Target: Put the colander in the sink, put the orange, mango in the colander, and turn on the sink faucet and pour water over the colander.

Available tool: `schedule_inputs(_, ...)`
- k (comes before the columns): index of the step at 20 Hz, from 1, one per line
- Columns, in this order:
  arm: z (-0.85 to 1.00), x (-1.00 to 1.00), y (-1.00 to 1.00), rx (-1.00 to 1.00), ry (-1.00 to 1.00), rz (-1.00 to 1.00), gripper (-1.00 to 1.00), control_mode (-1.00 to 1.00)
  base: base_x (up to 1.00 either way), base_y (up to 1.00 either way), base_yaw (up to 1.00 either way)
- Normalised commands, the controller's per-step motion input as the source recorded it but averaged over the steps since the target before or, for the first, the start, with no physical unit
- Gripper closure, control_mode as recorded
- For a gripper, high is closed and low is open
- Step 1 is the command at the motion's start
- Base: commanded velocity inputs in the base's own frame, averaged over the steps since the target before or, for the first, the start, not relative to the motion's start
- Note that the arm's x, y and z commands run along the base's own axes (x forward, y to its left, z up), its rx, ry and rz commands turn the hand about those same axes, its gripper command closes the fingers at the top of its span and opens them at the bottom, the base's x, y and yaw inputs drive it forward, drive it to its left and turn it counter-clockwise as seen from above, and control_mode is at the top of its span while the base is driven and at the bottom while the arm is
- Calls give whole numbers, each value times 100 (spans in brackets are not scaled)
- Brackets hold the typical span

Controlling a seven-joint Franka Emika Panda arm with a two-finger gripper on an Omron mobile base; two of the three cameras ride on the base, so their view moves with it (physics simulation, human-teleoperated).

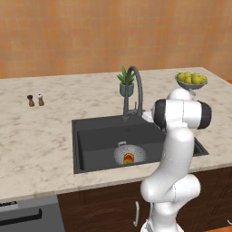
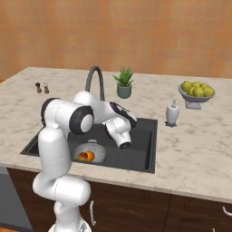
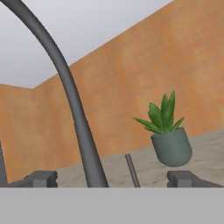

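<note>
The robot's hand (image 3: 111, 179), its fingertips spread wide and holding nothing, faces the dark gooseneck sink faucet (image 3: 72, 105), whose thin side lever (image 3: 132, 170) stands between the tips. A potted succulent (image 3: 168, 131) sits behind on the marble table (image 1: 45, 131). In the black sink (image 1: 97, 140), the grey colander (image 2: 97, 155) holds the orange (image 2: 90, 156) and mango (image 2: 82, 157).

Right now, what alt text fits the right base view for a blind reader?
A white robot arm bends over a black sink where a colander holds an orange and mango, near a faucet.
</note>
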Motion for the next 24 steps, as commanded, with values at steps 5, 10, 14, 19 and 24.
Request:
schedule_inputs(5, 0, 26, 5, 0, 0, 0, -100, -100, 0, 0, 0)
schedule_inputs(10, 0, 21, 0, 0, 0, 0, -100, -100, 0, 0, 0)
schedule_inputs(14, -4, 16, 0, 0, 0, 0, -100, -100, 0, 0, 0)
schedule_inputs(19, -24, 5, 0, 0, 1, -1, -100, -100, 0, 0, 0)
schedule_inputs(24, -14, 11, 0, 0, 3, -2, -100, -100, 0, 0, 0)
